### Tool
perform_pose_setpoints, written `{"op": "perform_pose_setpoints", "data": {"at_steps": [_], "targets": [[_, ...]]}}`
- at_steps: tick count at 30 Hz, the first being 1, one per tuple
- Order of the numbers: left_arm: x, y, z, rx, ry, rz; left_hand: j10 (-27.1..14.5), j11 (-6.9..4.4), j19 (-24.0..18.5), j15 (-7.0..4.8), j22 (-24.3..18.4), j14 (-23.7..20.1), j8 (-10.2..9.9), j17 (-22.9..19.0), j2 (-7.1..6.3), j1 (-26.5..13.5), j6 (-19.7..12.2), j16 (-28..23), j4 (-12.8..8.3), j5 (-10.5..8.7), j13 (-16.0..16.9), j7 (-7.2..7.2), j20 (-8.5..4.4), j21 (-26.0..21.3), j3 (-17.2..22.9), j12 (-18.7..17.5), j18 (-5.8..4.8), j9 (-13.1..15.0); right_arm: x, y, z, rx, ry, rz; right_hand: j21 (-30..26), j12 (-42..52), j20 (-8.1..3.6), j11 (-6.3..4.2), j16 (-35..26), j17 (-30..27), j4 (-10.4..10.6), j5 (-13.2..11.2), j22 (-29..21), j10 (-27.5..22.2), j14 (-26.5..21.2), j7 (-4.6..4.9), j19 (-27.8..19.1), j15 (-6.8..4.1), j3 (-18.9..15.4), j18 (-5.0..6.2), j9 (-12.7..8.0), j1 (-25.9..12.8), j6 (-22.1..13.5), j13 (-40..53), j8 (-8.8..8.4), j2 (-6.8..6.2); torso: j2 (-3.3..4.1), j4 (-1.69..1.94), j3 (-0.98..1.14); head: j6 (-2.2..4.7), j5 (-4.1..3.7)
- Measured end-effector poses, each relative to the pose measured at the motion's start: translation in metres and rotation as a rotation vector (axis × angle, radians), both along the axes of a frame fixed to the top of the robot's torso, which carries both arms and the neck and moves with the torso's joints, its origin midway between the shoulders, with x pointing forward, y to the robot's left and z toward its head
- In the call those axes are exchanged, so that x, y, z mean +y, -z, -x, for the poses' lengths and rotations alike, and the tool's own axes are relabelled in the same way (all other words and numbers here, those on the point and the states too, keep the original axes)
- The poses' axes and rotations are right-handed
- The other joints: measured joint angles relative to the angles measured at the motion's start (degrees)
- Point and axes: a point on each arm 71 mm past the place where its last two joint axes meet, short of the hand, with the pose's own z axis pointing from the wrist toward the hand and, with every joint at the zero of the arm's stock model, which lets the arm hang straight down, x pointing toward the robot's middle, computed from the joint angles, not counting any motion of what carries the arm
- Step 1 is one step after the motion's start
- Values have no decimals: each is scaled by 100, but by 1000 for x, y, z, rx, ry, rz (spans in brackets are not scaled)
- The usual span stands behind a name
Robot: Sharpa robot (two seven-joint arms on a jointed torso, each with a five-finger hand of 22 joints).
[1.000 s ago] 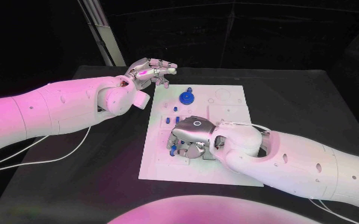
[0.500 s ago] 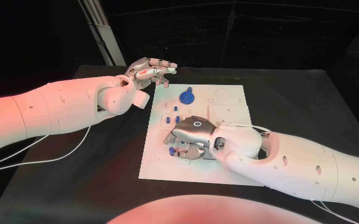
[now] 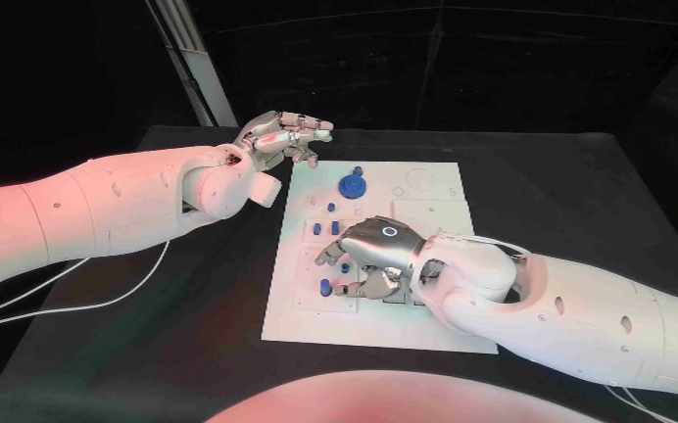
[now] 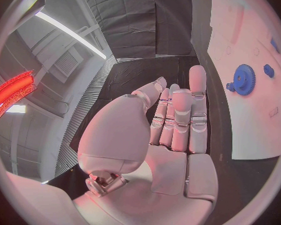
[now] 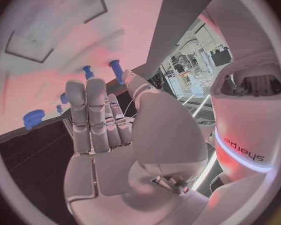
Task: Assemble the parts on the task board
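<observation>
Parts: small blue pieces on the task board (image 3: pixel 431 173), the white plate in the middle of the bench (image 3: pixel 565 178); a blue gear-like disc (image 3: pixel 351 185) sits toward the board's far edge, several blue pegs (image 3: pixel 333 228) stand along its left side, and one more blue peg (image 3: pixel 325 288) stands near the left edge, just beside the right hand.
Right hand (image 3: pixel 370 261): low over the near-left part of the board, fingers curved down toward it; the right wrist view shows the fingers (image 5: pixel 90 112) straight and close together with nothing between them, so it holds nothing; whether the fingertips touch the board I cannot tell.
Left hand (image 3: pixel 287 136): raised over the bench just beyond the board's far-left corner, fingers loosely together, holding nothing; the left wrist view shows the disc (image 4: pixel 243 77) well apart from it.
Step in hand: probably the right hand drawing back from a peg it has just let go by the left edge.
Risk: pegs stand close together, so broad fingers may knock a neighbour over or nudge the board across the bench.
Risk: the palm hides part of the board from above, so a pinch could close off-centre and tip a peg.
</observation>
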Motion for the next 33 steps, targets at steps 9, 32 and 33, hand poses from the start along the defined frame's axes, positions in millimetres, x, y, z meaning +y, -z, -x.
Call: {"op": "perform_pose_setpoints", "data": {"at_steps": [9,32,33], "targets": [[4,0,0,1,-7,-3,0,0,0,0,0,0,0,0,0,0,0,0,0,0,0,0,0,0,0,0,0,0,-81,-15,-10,145,251,-107,802,1003,-201,-315,804,1030,477,109,1289,1698,437,-210,824,-249,-298,-141,101,-428,719,453,349,208,-30,-40,-9,42,-185],[8,4,2,11,-14,-8,0,0,0,0,-4,0,0,-11,0,0,0,0,-16,0,0,0,0,0,16,0,0,0,-181,-6,-4,391,783,83,1531,4525,-397,-512,1328,1547,1342,639,2459,1594,514,-419,1321,-411,-2084,-319,215,-961,617,4371,1273,384,-96,-199,18,55,-508],[9,4,2,11,-15,-8,0,0,0,0,-4,0,0,-11,0,0,0,0,-16,0,0,0,0,0,16,0,0,0,-180,-5,-4,393,785,90,1531,4554,-397,-512,1328,1547,1349,639,2459,1594,514,-419,1321,-411,-2108,-318,215,-961,617,4400,1277,384,-96,-199,18,55,-511]]}}
